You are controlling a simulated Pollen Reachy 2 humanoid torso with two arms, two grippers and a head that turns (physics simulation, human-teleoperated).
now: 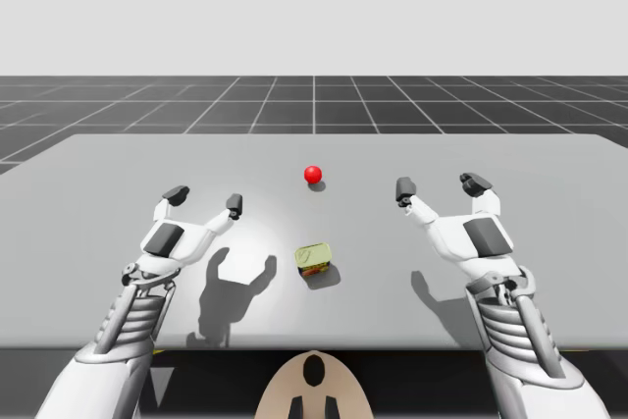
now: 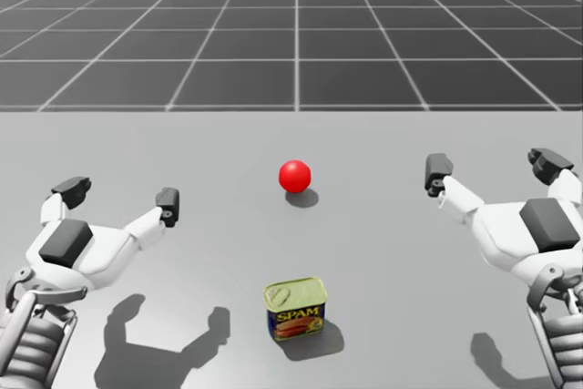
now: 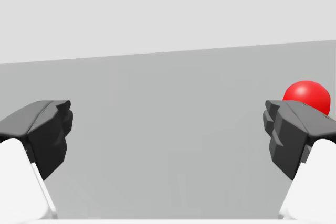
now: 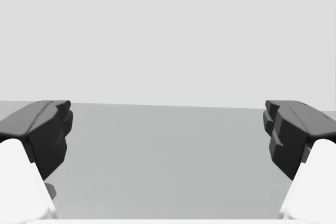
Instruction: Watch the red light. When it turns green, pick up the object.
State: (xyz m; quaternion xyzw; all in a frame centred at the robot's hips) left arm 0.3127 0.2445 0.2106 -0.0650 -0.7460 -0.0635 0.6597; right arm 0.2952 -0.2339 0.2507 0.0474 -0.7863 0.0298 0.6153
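Left hand (image 1: pixel 204 199), right hand (image 1: pixel 440 186), both agape

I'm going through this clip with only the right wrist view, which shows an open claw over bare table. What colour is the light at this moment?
Observer: Red. The light is a red ball resting on the table, farther from the robot than both claws.
Operator: Where is the thing to pick up?
Observer: A blue and yellow rectangular can stands nearer the robot than the light, roughly in line with it and touching neither claw.
Operator: And the other claw?
Observer: The left claw is open and empty, off to the can's left. In its own wrist view the light sits just beyond one finger.
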